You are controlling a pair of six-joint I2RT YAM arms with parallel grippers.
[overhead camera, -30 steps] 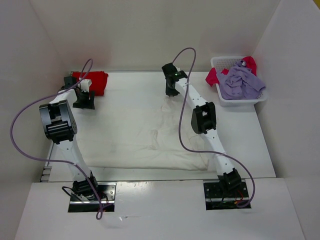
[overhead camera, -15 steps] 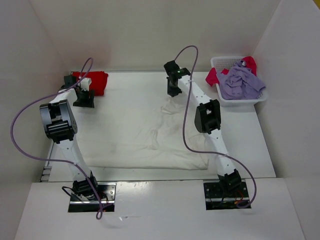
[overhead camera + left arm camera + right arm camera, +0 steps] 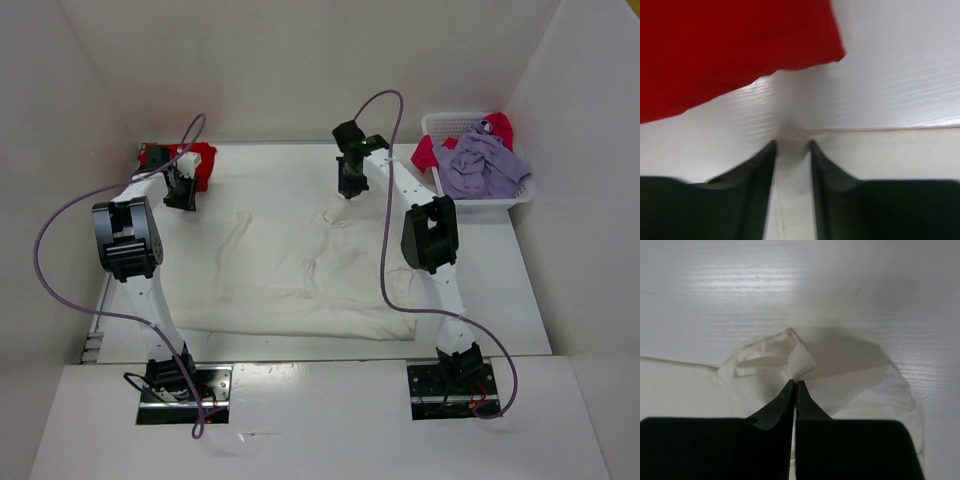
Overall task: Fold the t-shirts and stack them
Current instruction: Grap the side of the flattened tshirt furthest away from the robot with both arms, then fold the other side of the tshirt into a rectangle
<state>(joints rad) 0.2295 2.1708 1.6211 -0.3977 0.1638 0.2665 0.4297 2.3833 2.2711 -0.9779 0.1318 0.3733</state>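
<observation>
An off-white t-shirt [image 3: 300,270] lies spread across the table. My left gripper [image 3: 181,192] is closing at its far left corner, with the fingers still apart in the left wrist view [image 3: 791,145]. My right gripper [image 3: 349,186] is shut on its far right corner, and the closed tips pinch a puckered fold [image 3: 795,382]. A folded red t-shirt [image 3: 196,160] lies at the far left, just beyond the left gripper, and fills the top of the left wrist view [image 3: 715,50]. A lavender t-shirt [image 3: 482,165] and a pinkish red one [image 3: 426,152] sit in the basket.
A white mesh basket [image 3: 478,198] stands at the far right, beside the right arm. White walls close in the table [image 3: 270,170] at the back and both sides. Purple cables loop above both arms.
The left gripper has moved rightward, and the right one has risen. The shirt's left side now has a raised wrinkle.
</observation>
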